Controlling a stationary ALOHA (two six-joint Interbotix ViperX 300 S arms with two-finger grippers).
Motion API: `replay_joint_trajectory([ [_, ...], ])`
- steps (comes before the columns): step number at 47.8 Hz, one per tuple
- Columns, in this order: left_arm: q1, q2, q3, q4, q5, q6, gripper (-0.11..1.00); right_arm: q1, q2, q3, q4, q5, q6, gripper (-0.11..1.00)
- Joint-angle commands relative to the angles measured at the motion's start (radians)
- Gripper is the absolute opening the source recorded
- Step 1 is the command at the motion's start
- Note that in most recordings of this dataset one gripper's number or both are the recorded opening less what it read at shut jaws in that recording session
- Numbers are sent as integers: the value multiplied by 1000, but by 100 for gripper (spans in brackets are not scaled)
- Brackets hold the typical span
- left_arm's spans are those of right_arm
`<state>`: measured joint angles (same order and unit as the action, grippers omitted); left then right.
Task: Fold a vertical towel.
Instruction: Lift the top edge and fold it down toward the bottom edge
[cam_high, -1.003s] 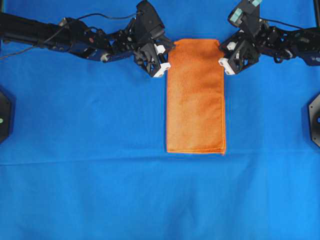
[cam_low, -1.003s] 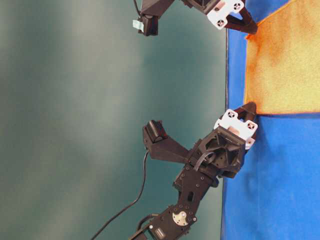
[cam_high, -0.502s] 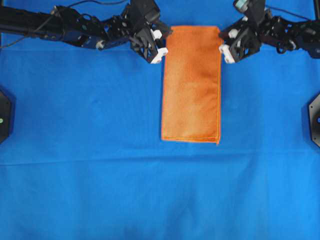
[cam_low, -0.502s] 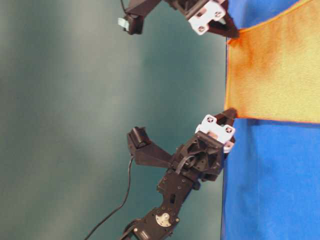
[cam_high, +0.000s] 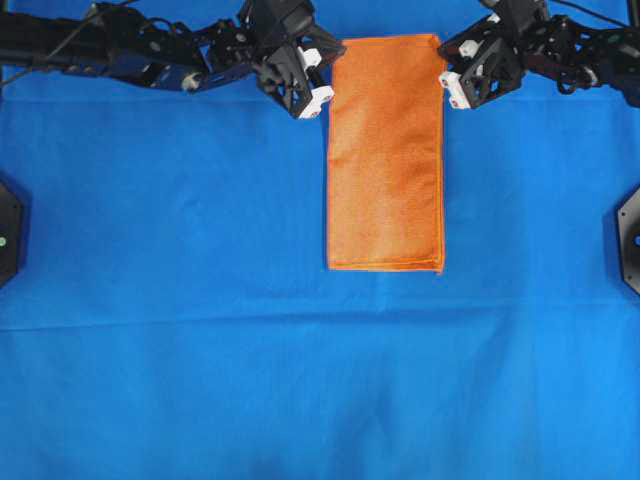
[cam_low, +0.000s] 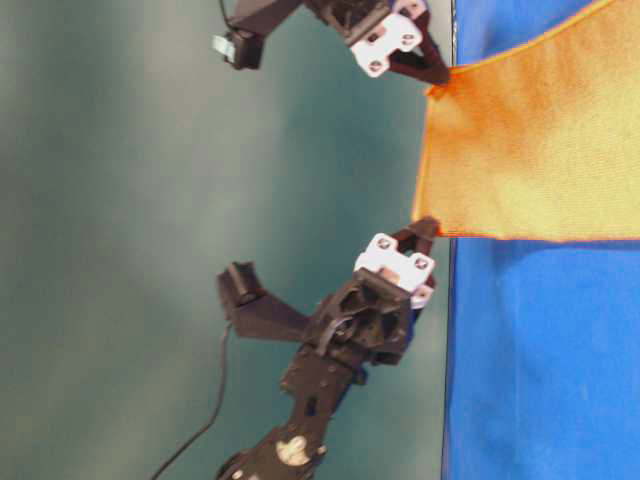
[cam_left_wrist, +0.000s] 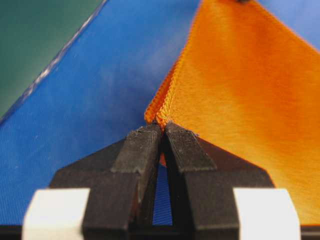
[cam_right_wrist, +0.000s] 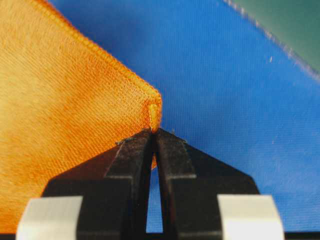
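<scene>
Between both pincers, towel (cam_high: 386, 150) corners pinched

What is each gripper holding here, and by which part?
Both hold the towel. The left gripper pinches one far corner at the hem, the right gripper the other far corner, and that end is lifted off the blue cloth.

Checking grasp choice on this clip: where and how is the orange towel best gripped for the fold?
By its two far corners, one per claw, coming in from the outer sides. The towel is long and narrow, so a corner pinch probably keeps that end taut as it lifts. That is what shows: the left claw and the right claw are each shut on a hemmed corner.
</scene>
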<state>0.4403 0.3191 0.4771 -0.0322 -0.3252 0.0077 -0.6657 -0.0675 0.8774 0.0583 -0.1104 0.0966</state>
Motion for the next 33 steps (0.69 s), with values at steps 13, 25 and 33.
replay_joint_trajectory([
  [13,-80,-181,61,0,23,20,2,74,-235,37,-2,84,0,3],
  [25,-179,-252,115,2,51,29,2,202,-313,107,0,91,6,3],
  [33,-258,-253,138,2,64,29,2,307,-341,138,8,100,12,3],
])
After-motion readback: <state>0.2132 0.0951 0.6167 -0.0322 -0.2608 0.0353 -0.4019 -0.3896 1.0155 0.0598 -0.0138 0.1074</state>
